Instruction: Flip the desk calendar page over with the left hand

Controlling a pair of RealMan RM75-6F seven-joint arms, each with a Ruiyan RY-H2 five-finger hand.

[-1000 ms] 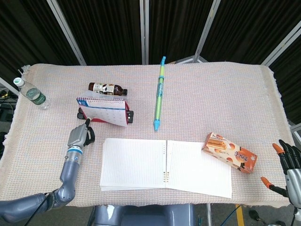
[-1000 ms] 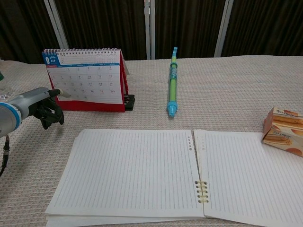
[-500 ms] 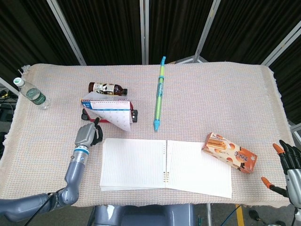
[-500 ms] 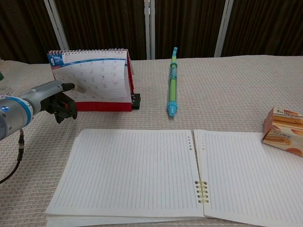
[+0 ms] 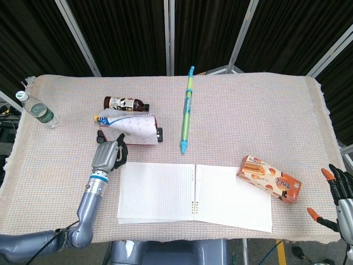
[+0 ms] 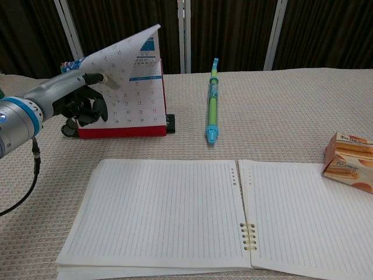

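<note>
Left hand, other fingers curled, lifts the calendar page on one extended finger; calendar stands just beyond it. Right hand open, well apart.

This looks like a robot test lab dressed up as an office desk. The bench is covered edge to edge with a pale woven cloth, and behind it stand dark pleated curtain panels held in bare metal frames, a screened-off booth and not a lived-in room. Desk things are spread out well apart: a desk calendar, an open ring notebook, an oversized pen, a snack box and two bottles. Loose cables trail from a robot arm at the bench's near edge.
</note>
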